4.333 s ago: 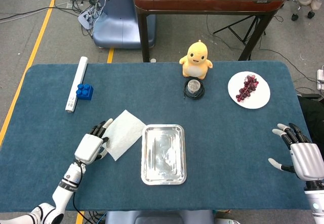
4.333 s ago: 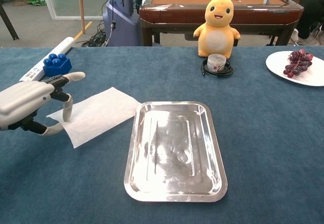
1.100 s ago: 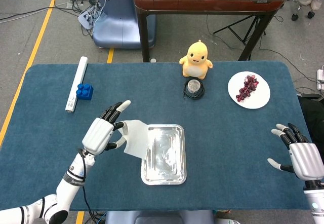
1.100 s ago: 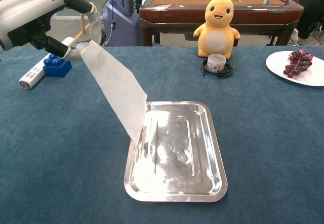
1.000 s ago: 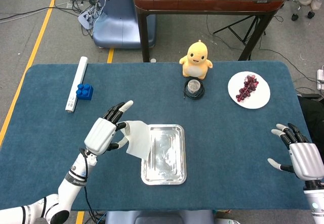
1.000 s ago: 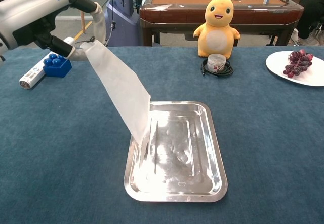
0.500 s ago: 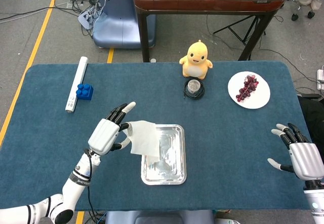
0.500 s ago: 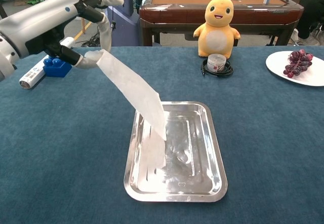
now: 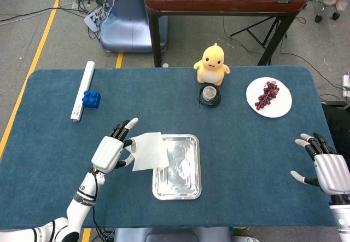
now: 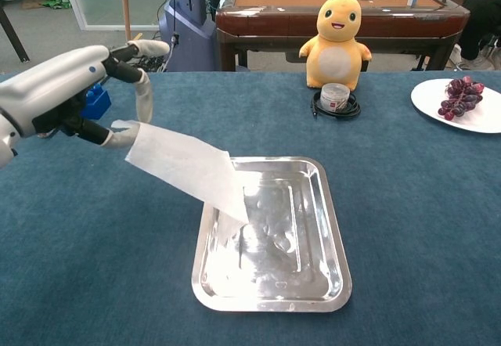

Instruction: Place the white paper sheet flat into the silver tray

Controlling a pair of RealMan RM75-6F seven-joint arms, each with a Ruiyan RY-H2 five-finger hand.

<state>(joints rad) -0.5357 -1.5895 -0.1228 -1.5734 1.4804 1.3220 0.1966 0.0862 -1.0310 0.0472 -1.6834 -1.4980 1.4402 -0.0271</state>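
Observation:
My left hand [image 9: 111,151] [image 10: 74,94] pinches one end of the white paper sheet [image 9: 149,150] [image 10: 186,167] between thumb and a finger, just left of the silver tray [image 9: 186,183] [image 10: 313,283]. The sheet slopes down to the right, and its free end hangs over the tray's left rim and dips inside. My right hand [image 9: 326,168] rests far off at the table's right edge, fingers spread, holding nothing; only the head view shows it.
A yellow duck toy [image 9: 211,64] [image 10: 338,39] and a small round tin on a black ring [image 9: 209,94] [image 10: 335,98] stand behind the tray. A white plate of grapes [image 9: 268,96] [image 10: 462,102] is back right. A blue brick [image 9: 91,98] and white tube [image 9: 83,90] lie back left.
My left hand has come down towards the table and slightly back left, lowering the sheet from a steep hang to a shallow slope over the tray's left rim. The right hand has not moved.

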